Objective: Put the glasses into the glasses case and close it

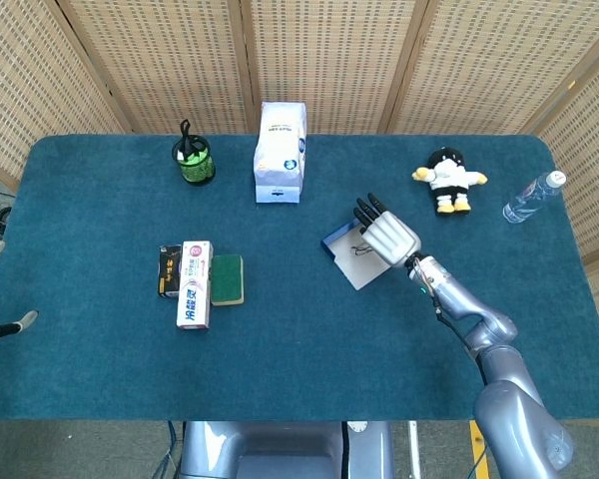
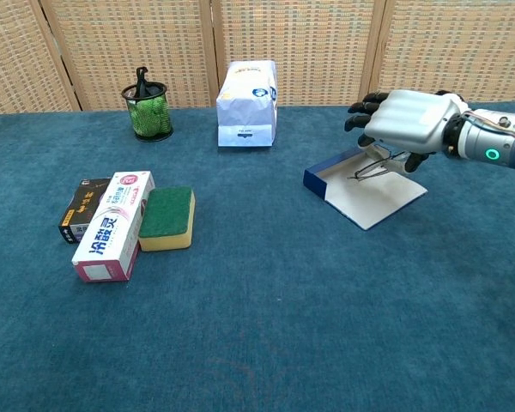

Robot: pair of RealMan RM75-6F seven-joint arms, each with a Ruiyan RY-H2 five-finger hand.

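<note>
Printed words on the boxes, little of it legible

The long white-and-pink box (image 2: 113, 226), lying just beside the green-topped sponge (image 2: 166, 217) on the desk (image 2: 257, 326), carries large blue Chinese characters down its top face; they look like 冷酸灵, though I can't be sure of each one. The small black box (image 2: 79, 209) on the far side of it from the sponge has yellowish print too small to read. Further back from the sponge, the white bag (image 2: 247, 103) shows a blue round emblem and a dark label low on its front, neither readable.
</note>
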